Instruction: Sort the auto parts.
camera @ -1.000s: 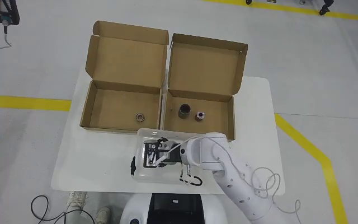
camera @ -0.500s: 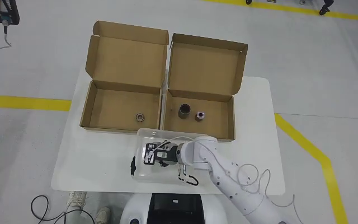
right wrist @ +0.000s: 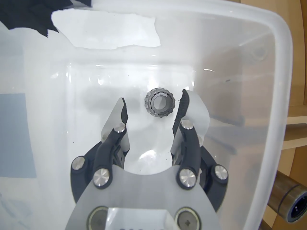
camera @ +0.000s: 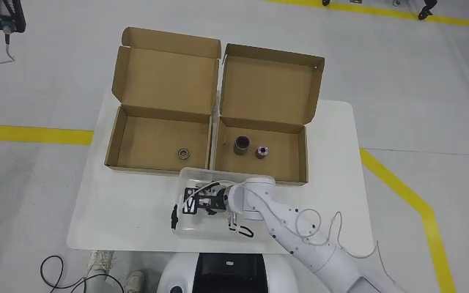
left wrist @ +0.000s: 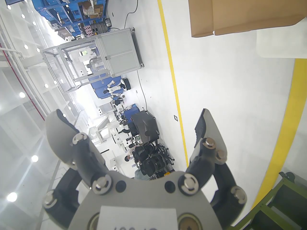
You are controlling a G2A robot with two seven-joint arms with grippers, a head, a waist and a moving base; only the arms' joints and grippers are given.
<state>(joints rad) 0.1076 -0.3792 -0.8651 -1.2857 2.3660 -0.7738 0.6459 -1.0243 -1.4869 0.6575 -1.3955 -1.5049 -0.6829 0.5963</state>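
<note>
While right tool (right wrist: 153, 100) gapes above bearing (right wrist: 158, 105), torn white label (right wrist: 105, 33) marks bin (right wrist: 285, 48).

i can read nothing for certain. the white sticker (left wrist: 138, 216) on my left wrist plate (left wrist: 144, 192) is cut off at the edge, with only the tops of dark characters showing. the torn white label (right wrist: 105, 31) on the clear bin (right wrist: 283, 72) bears no print i can make out.
</note>
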